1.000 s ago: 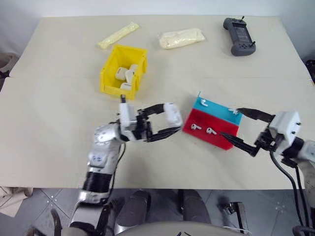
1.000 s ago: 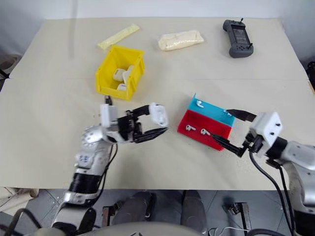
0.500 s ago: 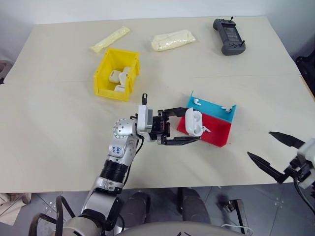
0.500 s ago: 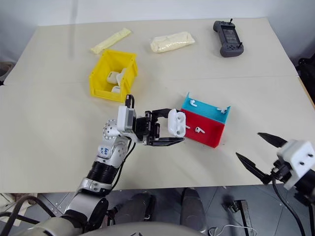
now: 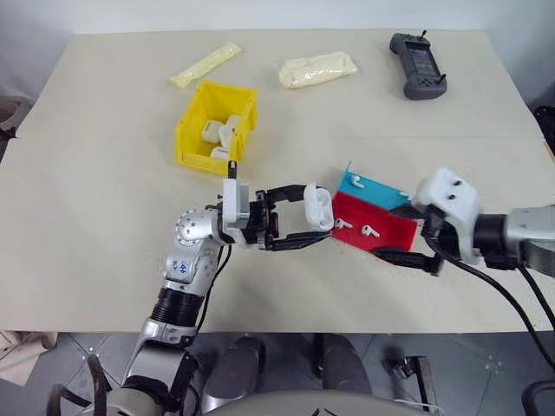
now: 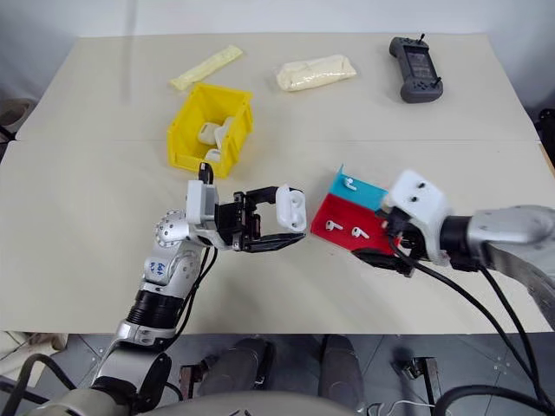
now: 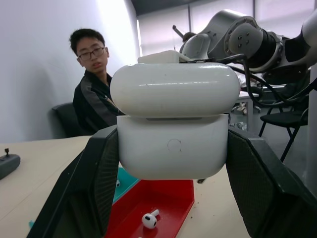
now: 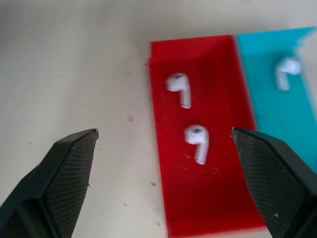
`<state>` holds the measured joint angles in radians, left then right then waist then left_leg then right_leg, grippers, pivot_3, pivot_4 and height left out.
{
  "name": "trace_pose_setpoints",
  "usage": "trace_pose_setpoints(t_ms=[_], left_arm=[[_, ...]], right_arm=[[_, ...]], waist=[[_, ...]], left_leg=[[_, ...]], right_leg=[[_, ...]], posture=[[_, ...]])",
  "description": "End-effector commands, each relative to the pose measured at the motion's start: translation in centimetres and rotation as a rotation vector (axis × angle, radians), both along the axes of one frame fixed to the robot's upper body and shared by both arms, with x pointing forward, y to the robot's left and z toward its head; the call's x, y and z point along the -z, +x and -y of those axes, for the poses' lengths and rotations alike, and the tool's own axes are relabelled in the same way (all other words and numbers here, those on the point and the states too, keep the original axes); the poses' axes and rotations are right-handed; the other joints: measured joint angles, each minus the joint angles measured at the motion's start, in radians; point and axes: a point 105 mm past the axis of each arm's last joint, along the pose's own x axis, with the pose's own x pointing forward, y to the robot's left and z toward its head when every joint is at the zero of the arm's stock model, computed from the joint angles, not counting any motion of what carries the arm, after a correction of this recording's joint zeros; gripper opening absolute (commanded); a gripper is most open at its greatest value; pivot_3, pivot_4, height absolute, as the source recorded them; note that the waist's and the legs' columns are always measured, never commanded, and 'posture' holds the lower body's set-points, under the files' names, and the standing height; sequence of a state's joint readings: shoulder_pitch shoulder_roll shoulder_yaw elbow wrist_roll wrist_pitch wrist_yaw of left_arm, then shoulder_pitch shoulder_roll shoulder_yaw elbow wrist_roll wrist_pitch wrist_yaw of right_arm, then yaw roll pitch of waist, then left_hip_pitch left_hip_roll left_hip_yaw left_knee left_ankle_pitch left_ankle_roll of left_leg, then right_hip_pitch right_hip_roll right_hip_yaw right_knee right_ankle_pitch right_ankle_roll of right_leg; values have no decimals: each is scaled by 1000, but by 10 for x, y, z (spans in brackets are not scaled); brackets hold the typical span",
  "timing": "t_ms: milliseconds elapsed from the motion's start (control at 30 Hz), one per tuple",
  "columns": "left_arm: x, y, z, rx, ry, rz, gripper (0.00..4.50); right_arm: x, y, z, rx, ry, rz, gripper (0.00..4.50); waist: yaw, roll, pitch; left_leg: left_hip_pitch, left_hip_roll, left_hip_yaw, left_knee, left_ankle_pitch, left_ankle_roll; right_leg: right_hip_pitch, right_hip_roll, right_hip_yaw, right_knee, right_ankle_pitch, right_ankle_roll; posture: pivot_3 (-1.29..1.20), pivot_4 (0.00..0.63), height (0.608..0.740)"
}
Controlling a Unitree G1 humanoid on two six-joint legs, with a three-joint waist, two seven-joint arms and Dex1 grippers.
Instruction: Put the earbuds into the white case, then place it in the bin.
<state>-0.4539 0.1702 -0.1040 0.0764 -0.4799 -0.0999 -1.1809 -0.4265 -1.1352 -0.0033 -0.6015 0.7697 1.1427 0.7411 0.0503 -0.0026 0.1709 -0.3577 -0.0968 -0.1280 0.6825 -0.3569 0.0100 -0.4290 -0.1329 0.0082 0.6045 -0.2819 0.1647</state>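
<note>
The left claw point(image 5: 305, 217) pinches the white case point(image 5: 318, 206) above the worktop point(image 5: 87, 199) while the right claw point(image 8: 163, 163) hangs spread over two earbuds point(image 8: 188, 116) in the red tray point(image 5: 375, 227), so filling and the far yellow bin point(image 5: 217, 126) remain.

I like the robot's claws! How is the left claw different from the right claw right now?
The left claw is shut on the white case, holding it up off the table; the right claw is open and holds nothing. The left claw sits beside the tray; the right claw points down at two earbuds in the tray's red half. Both have two black fingers.
</note>
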Motion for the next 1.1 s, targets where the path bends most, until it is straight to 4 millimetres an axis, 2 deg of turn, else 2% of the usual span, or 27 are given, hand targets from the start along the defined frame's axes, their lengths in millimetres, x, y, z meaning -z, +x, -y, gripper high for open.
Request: trace_pose_setpoints(t_ms=[33, 267, 433, 1067, 1100], left_arm=[[-10, -5, 1, 1, -28, 36, 2794], [-8, -9, 5, -9, -35, 30, 2794], [-9, -9, 2, -26, -35, 25, 2794], [-9, -8, 8, -22, -48, 17, 2794], [-9, -9, 8, -21, -48, 16, 2791]], right_arm=[[5, 6, -4, 21, -42, -54, 4500], [23, 24, -1, 72, -148, -75, 4500], [25, 33, 2, 89, -184, -56, 4500], [33, 45, -9, 40, -288, -94, 4500], [34, 46, -10, 34, -294, -94, 4311]], waist=[[2, 0, 0], [0, 0, 0], [-1, 0, 0], [-3, 0, 0], [-3, 0, 0]], left_leg=[[0, 0, 0, 0, 0, 0], [-1, 0, 0, 0, 0, 0], [-1, 0, 1, 0, 0, 0], [-3, 0, 1, 0, 0, 0], [-3, 0, 1, 0, 0, 0]], right_leg=[[0, 0, 0, 0, 0, 0], [-1, 0, 0, 0, 0, 0], [-2, 0, 0, 1, 0, 0], [-4, 0, 0, 1, 1, 0], [-4, 0, 0, 1, 0, 0]], posture=[[0, 150, 740], [0, 150, 740], [0, 150, 740], [0, 150, 740], [0, 150, 740]])
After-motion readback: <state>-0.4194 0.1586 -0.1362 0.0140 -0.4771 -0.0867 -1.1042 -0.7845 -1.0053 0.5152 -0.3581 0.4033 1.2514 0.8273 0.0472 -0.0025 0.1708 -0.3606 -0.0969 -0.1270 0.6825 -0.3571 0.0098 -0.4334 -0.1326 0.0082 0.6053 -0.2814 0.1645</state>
